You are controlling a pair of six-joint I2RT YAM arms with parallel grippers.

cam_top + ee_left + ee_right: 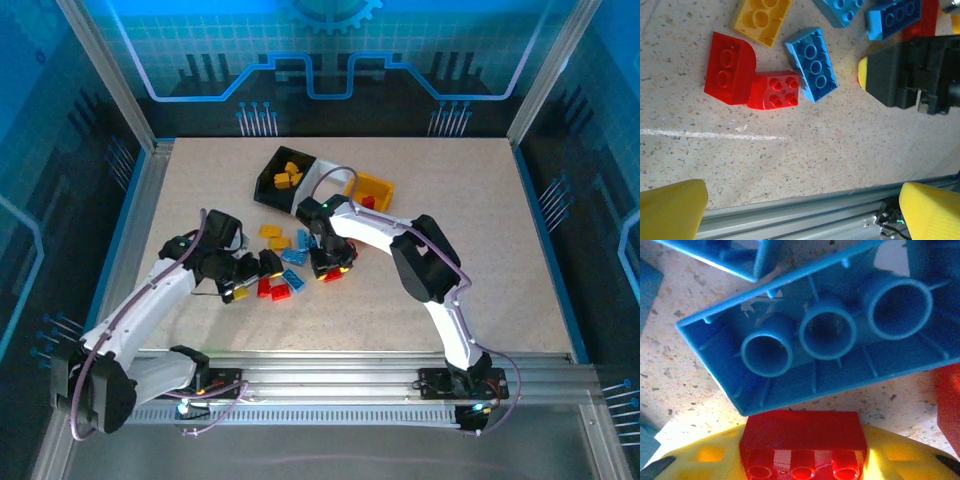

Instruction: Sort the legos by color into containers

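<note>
Most bricks (pixel 279 290) are lying loose outside the bins (pixel 318 176); right gripper (pixel 332 268) is clutching a red brick (pixel 802 437), left gripper (pixel 800 215) gaping empty.

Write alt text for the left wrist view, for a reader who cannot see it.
The left gripper hangs open over a speckled table, its yellow fingertips apart with nothing between them. Beyond lie two touching red bricks, an upturned light blue brick and a yellow brick; the right gripper reaches in from the right.
</note>
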